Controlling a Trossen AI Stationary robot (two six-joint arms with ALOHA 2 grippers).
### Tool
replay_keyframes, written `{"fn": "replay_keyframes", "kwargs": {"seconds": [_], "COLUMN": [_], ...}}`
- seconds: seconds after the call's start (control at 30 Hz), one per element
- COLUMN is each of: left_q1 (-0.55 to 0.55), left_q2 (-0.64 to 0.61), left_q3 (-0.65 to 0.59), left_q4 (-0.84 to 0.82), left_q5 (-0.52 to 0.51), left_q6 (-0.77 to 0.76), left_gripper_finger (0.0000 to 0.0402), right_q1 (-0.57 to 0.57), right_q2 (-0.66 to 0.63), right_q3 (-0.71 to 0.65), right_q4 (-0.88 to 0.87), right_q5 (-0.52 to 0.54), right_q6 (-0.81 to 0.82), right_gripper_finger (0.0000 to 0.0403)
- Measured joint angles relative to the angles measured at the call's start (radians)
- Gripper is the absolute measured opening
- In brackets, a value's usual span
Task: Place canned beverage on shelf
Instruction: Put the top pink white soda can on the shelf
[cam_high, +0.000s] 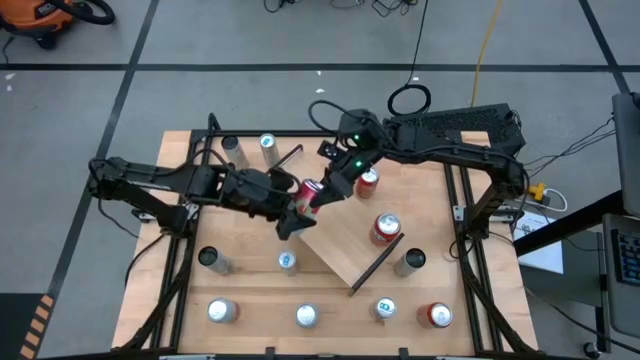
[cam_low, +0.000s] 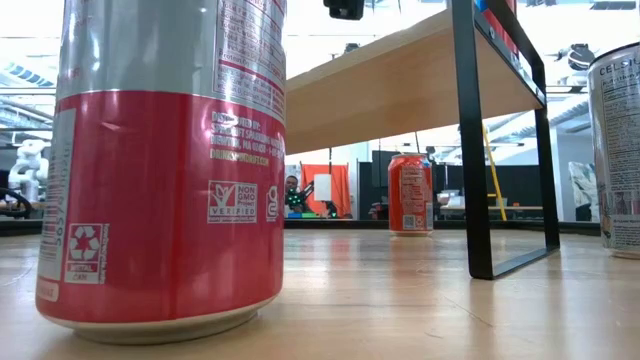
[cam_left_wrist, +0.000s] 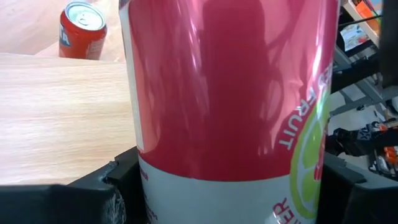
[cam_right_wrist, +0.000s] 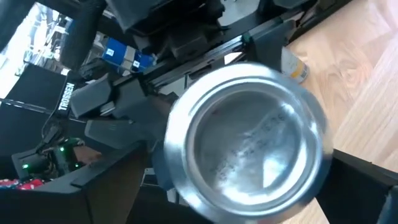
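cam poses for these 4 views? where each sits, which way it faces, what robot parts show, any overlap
High: overhead, facing straight down; both arms, shelf.
Low: table height, facing level into the room; big red can close, no arm.
Left wrist: faces the pink can between the left gripper's fingers.
Right wrist: faces that can's end; the left gripper behind it.
Shared: both wrist views and high show the pink can.

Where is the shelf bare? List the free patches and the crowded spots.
Free: the shelf board between the pink can in the left gripper and the black rail. Crowded: the edge with one red can, and around the pink can, where the right gripper hangs.
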Motion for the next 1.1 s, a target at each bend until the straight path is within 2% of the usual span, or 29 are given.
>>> {"fn": "replay_keyframes", "kwargs": {"seconds": [0.4,0.8,1.1], "left_q1": [-0.001,0.005,0.006], "left_q2": [0.006,0.006,0.006], "left_q3": [0.000,0.000,0.000], "left_q4": [0.014,0.022,0.021], "left_q5": [-0.001,-0.004,-0.014], "left_q6": [0.003,-0.002,-0.005], "left_gripper_finger": [0.0297,0.0297,0.0302], "right_q1": [0.000,-0.003,-0.019], "right_q2": [0.000,0.000,0.000], "right_q3": [0.000,0.000,0.000], "right_q4": [0.043,0.035,0.035], "right_q5": [0.026,0.054,0.048], "right_q6": [0.005,-0.008,-0.014], "right_gripper_finger": [0.0389,0.0291,0.0280]}}
